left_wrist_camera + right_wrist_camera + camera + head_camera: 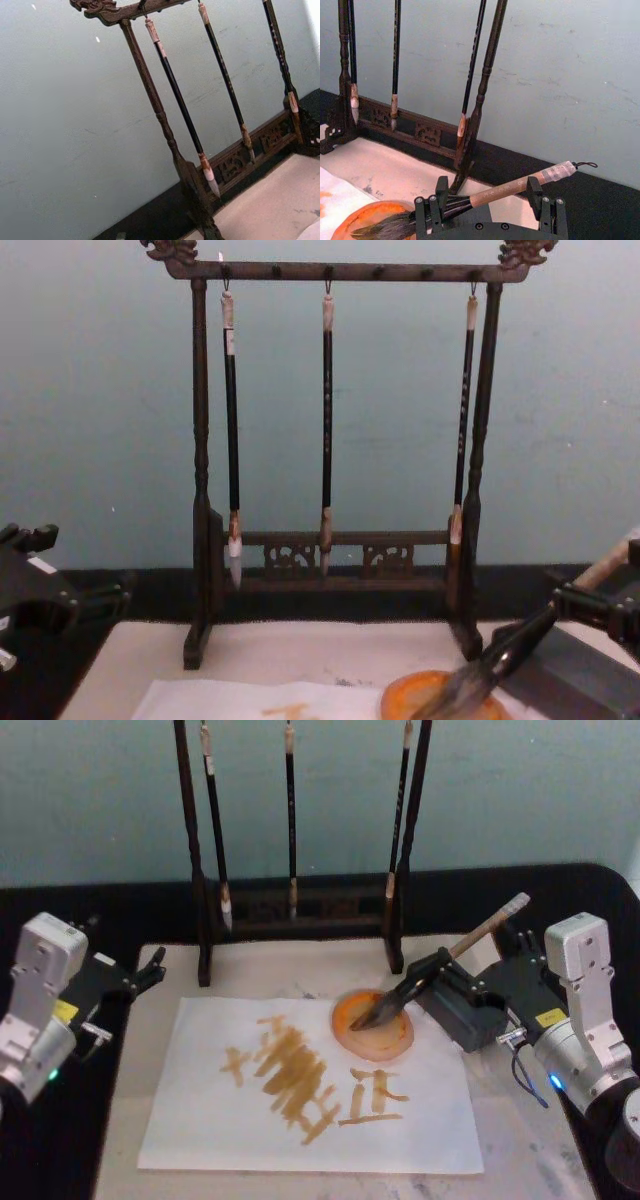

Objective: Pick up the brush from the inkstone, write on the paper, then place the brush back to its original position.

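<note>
Beige mat [520,1140] on black table [60,1160], teal wall [100,800] behind.

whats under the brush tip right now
The brush tuft rests on a round orange dish, which lies on the paper's upper right part. The dish surface under the bristles is covered. The right gripper is open, with the shaft beyond its fingers.

Paper [300,1090] on mat [520,1140]; inkstone [372,1025] at paper's right rear; brush rack [300,910] behind

Ochre brush-written characters on the paper [310,1080], not legible, no other readable text or labels
</note>
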Tool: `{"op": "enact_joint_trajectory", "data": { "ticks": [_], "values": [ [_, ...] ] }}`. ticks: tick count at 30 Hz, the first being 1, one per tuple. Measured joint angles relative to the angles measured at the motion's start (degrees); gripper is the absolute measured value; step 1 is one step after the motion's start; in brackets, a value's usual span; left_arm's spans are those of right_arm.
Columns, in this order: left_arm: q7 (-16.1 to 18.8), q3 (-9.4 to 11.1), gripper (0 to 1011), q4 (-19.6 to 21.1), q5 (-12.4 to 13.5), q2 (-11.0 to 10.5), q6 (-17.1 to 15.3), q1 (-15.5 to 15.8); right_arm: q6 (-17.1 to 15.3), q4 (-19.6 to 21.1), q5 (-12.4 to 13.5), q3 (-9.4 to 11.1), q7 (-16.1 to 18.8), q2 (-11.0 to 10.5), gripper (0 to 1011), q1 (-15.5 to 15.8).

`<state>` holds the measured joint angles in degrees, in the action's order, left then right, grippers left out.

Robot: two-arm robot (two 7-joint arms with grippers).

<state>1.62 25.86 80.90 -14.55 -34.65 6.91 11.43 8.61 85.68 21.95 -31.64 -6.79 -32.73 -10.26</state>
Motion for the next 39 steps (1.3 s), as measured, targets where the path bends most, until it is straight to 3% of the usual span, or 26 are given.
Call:
{"op": "enact_joint_trajectory", "data": {
  "ticks": [39],
  "values": [
    [0.0,0.0,1010,0.0,0.0,0.0,0.0,0.0,0.0,0.0,0.0,0.0,0.0,0.0,1000,0.0]
  ]
}}
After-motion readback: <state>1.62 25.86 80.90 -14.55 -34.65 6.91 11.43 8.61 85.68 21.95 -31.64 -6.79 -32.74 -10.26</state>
